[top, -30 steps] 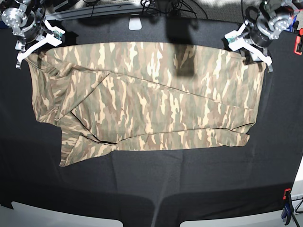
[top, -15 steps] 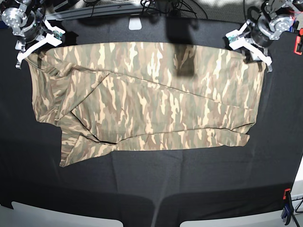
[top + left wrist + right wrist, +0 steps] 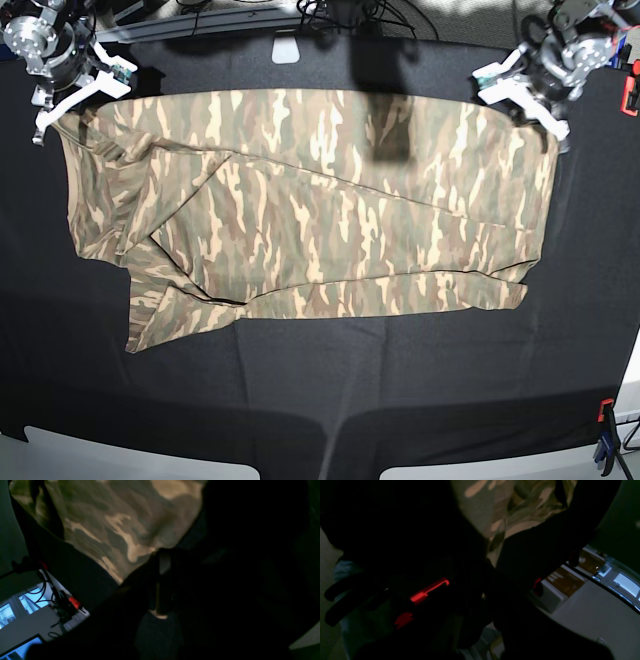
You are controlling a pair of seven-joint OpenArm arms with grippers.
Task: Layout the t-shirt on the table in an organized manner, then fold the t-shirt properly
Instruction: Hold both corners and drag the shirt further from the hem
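Note:
The camouflage t-shirt [image 3: 320,210] lies spread sideways across the black table [image 3: 320,400], with folds and a loose flap at its left end. My left gripper [image 3: 558,132] sits at the shirt's far right corner, its white fingers drawn together. In the left wrist view the cloth [image 3: 120,525] runs down to the dark, shut fingers [image 3: 160,562]. My right gripper [image 3: 42,125] is at the far left corner. In the right wrist view the fabric [image 3: 505,512] narrows into the shut fingers [image 3: 490,565].
A red clamp [image 3: 632,95] sits on the table's right edge and a blue and red clamp [image 3: 605,440] at the front right corner. A white block [image 3: 286,50] and cables lie along the back edge. Bare black cloth stretches in front of the shirt.
My left gripper's fingers have closed at the shirt's far right corner and shifted slightly. The right arm and the shirt have stayed put.

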